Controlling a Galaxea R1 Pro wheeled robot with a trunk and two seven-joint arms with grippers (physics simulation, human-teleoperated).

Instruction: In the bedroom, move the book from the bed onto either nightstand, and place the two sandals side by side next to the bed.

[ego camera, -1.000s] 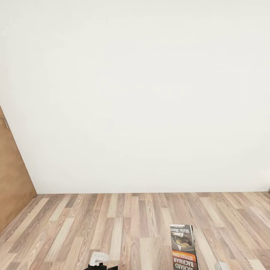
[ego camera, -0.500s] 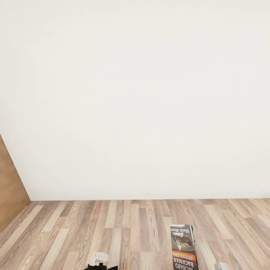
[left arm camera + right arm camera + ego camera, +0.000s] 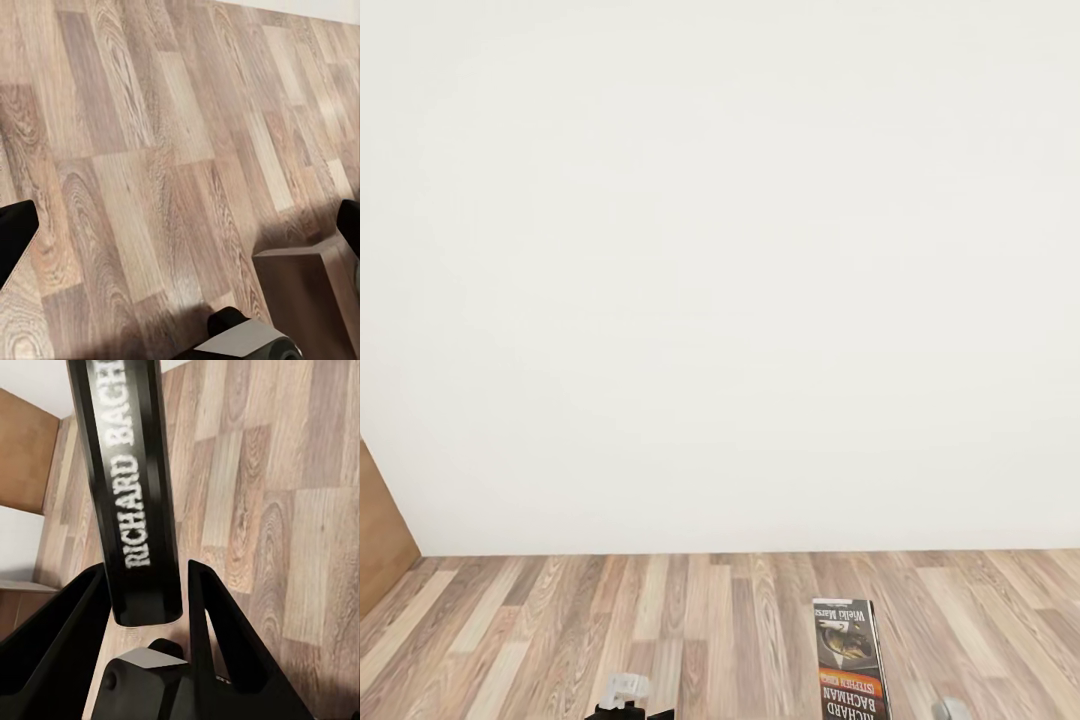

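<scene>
Though cut off below, book (image 3: 849, 660) between fingers (image 3: 214, 622).

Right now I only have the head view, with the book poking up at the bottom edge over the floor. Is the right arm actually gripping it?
Observer: Yes. In the right wrist view the right gripper has its jaws closed on the book, one against each cover, with the spine facing the camera.
Operator: And the left arm, is it carrying anything?
Observer: No. The left gripper has its jaws spread wide with nothing between them, and there is wood floor beneath.
</scene>
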